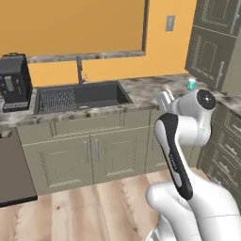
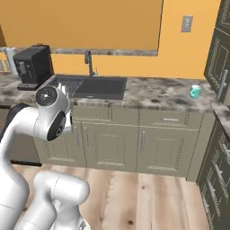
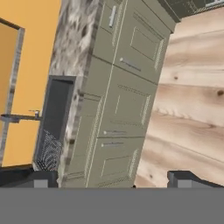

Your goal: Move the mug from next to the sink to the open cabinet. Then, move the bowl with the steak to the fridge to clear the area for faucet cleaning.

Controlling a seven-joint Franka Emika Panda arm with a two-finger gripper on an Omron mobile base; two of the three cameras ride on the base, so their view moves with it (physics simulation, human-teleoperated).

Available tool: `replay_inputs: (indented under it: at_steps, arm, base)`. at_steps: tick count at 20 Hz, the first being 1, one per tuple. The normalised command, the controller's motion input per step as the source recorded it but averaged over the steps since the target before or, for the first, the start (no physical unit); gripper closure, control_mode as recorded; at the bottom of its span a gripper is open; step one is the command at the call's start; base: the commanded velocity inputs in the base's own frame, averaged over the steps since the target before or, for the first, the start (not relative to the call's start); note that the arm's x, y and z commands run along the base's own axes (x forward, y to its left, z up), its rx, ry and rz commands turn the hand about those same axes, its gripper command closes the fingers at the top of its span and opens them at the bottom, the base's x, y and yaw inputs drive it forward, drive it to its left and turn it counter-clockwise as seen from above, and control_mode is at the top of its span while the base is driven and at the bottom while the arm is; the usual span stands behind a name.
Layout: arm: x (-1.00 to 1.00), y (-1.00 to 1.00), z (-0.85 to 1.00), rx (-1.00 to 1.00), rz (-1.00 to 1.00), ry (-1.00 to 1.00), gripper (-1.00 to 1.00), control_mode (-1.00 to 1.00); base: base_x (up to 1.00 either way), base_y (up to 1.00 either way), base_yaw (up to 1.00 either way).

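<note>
Standing on the marble table (image 2: 157, 96) well right of the sink (image 2: 96, 86), the small teal mug (image 2: 195, 91) sits close to the dark tall cabinet at the right edge; in the left base view the same mug (image 1: 191, 84) shows just behind the arm's upper joint, near the far corner of the table (image 1: 141, 92). The claw (image 3: 107, 180) hangs well away from it, out over the wooden floor (image 3: 192, 109) in front of the lower cabinet doors (image 3: 118, 109), with its two dark fingertips (image 3: 183, 178) spread wide, nothing between them. The hand view is rolled sideways, so the sink (image 3: 54, 127) and its faucet (image 3: 19, 117) lie along the left side, and the mug falls outside that view. The faucet (image 1: 81, 70) stands behind the basin (image 1: 80, 98) against the orange wall. A black coffee machine (image 1: 15, 82) stands on the table left of the sink. The arm (image 1: 181, 136) is folded up in front of the cabinets, between the camera and the mug.
</note>
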Motion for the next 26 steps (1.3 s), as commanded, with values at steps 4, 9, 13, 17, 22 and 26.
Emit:
replay_inputs:
  at_steps: [4,9,13,17,22,26]
  arm:
    - [0.0,0.0,0.0,0.0,0.0,0.0,-1.0,1.0]
    - [0.0,0.0,0.0,0.0,0.0,0.0,-1.0,1.0]
    - [0.0,0.0,0.0,0.0,0.0,0.0,-1.0,1.0]
    - [0.0,0.0,0.0,0.0,0.0,0.0,-1.0,1.0]
    - [0.0,0.0,0.0,0.0,0.0,0.0,-1.0,1.0]
    - [0.0,0.0,0.0,0.0,0.0,0.0,-1.0,1.0]
  base:
    - [1.0,-0.19,-0.1]
    - [0.8,-0.52,-0.19]
    - [0.77,-0.66,-0.33]
    - [0.98,-0.22,-0.28]
    - [0.41,-0.57,-0.29]
    - [0.26,-0.51,-0.29]
